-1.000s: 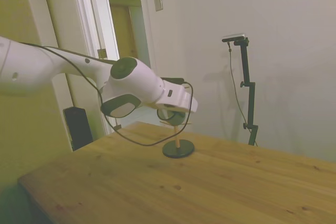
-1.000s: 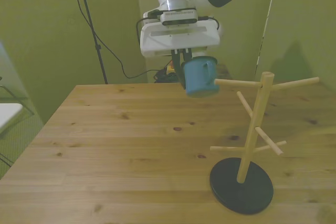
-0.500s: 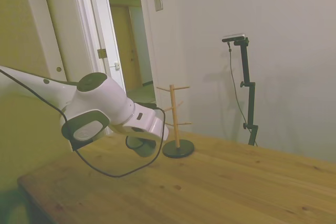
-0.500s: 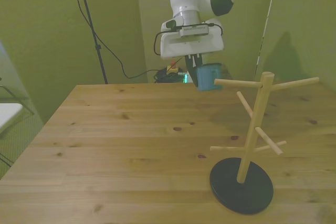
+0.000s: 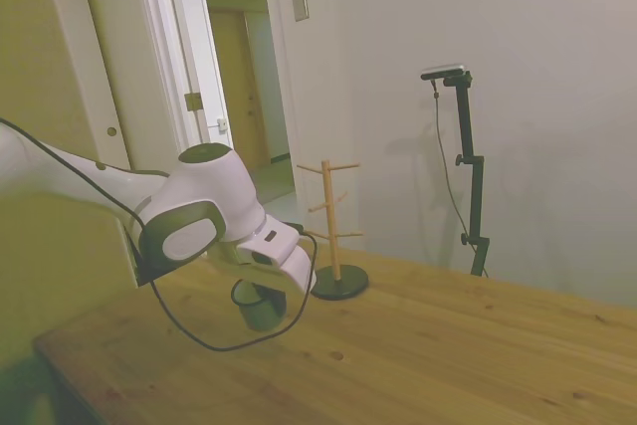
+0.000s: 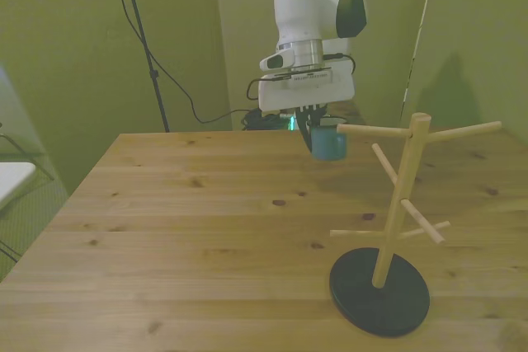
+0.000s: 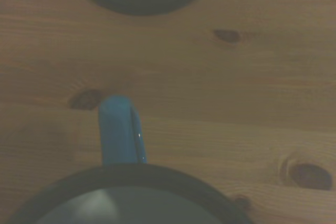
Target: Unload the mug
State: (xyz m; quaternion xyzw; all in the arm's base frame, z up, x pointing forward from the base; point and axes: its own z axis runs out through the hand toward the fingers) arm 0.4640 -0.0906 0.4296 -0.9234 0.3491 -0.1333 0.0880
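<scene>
- Lowered since a second ago, the small blue enamel mug point(image 6: 329, 143) has come clear of the wooden peg tree with its black round base point(image 6: 380, 290).
- It hangs just above the desk point(image 6: 206, 228) near the far edge.
- The pincer point(image 6: 313, 121) is clamped on its rim.
- Setting it down looks next.

Side view off one table point(image 5: 448, 345) edge, front view across it, wrist view close above, all sharing the mug point(image 6: 328, 143)
</scene>
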